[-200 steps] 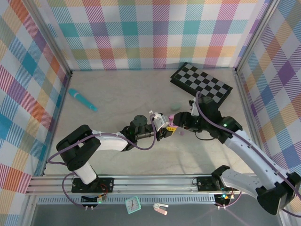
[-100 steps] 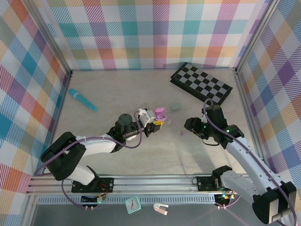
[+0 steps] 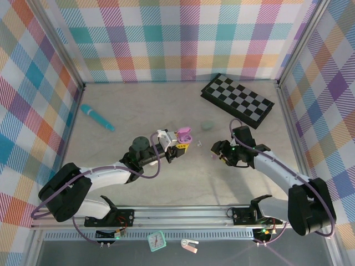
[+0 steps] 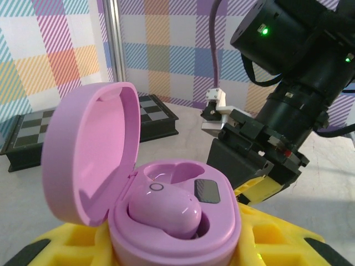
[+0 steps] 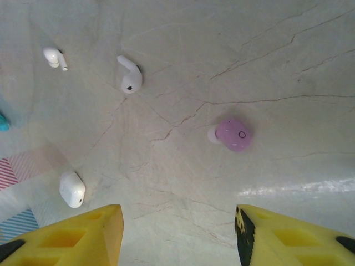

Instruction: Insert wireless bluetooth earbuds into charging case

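Now, your right claw (image 5: 177,227) gapes empty above desk (image 5: 249,55); shift right over lilac earbud (image 5: 234,134), descend straight, pinch sides. Your left claw (image 3: 178,148) clamps open lilac case (image 4: 172,238); hold it level.

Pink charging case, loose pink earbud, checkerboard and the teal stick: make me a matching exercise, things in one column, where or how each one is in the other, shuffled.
Things
1. pink charging case
2. loose pink earbud
3. checkerboard
4. teal stick

Place or state
A. far left side
B. lid open, one pink bud seated inside
C. far right corner
D. just ahead of the open right tool

Pairs: 1-B, 2-D, 3-C, 4-A
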